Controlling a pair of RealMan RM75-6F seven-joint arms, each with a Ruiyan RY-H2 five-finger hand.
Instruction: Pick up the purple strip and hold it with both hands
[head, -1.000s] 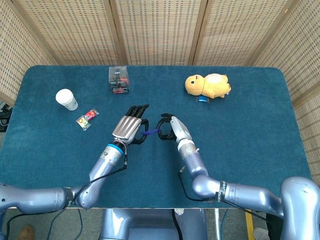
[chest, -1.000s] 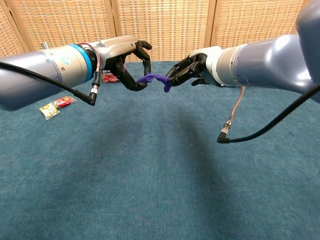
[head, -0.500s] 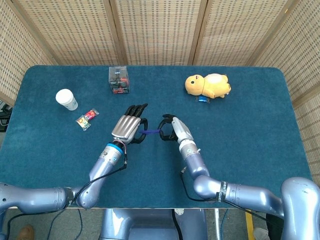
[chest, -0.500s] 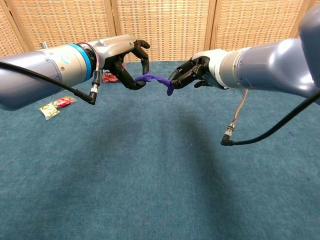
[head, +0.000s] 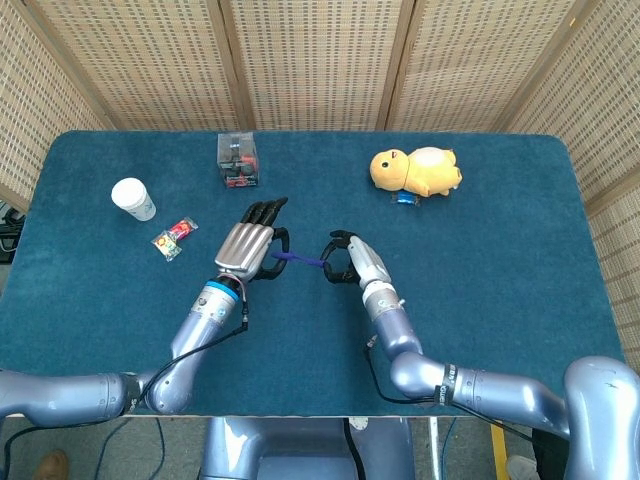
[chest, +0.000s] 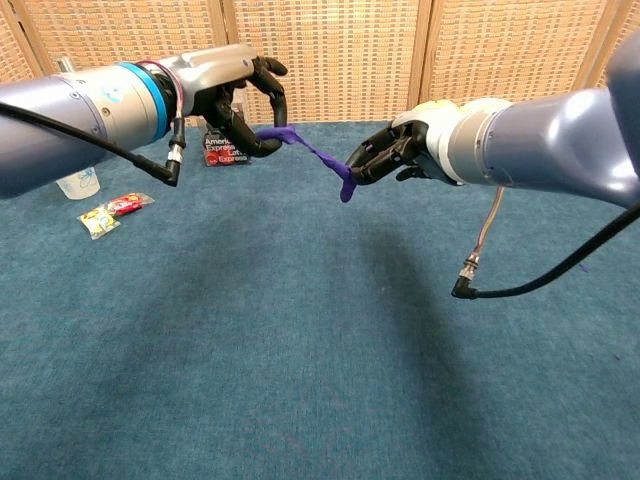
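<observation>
The purple strip hangs stretched in the air between my two hands, above the blue table; in the head view the purple strip shows as a thin line. My left hand pinches its left end, fingers curled around it. My right hand grips the other end, and a short tail of the strip dangles below its fingers. From above, the left hand and the right hand face each other over the table's middle.
A white cup and a small snack packet lie at the left. A clear box stands at the back. A yellow plush toy lies at the back right. A woven screen backs the blue table.
The hands have drawn apart, the left one moving left and up, the right one slightly right. The strip between them went from bunched and sagging to pulled out long.
</observation>
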